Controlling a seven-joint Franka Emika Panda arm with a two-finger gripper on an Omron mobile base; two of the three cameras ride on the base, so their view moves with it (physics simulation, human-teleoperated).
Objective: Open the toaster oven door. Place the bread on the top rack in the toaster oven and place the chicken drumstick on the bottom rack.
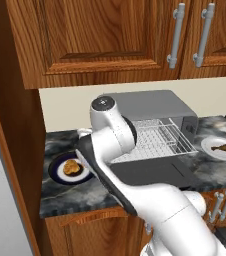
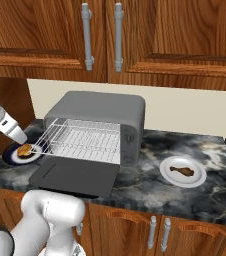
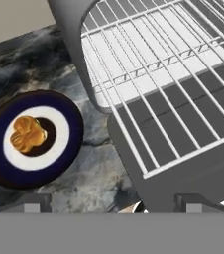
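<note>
- Hand view, left of frame: the bread (image 3: 28,134), a golden knobbly lump, sits on a blue-rimmed plate (image 3: 69,149) (not yet collected).
- Bottom centre: the gripper (image 3: 113,202) hangs with fingers spread, holding nothing.
- Right: the toaster oven door (image 3: 193,168) lies flat open, and a wire rack (image 3: 153,89) is drawn out over it, probably ready for loading.

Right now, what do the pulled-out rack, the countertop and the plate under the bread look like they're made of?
The rack: thin silver-white wire grid, likely metal. The countertop: dark, white-veined, glossy, looks like polished marble or granite. The plate: smooth, dark blue rim and white ring under the bread, probably glazed ceramic.
</note>
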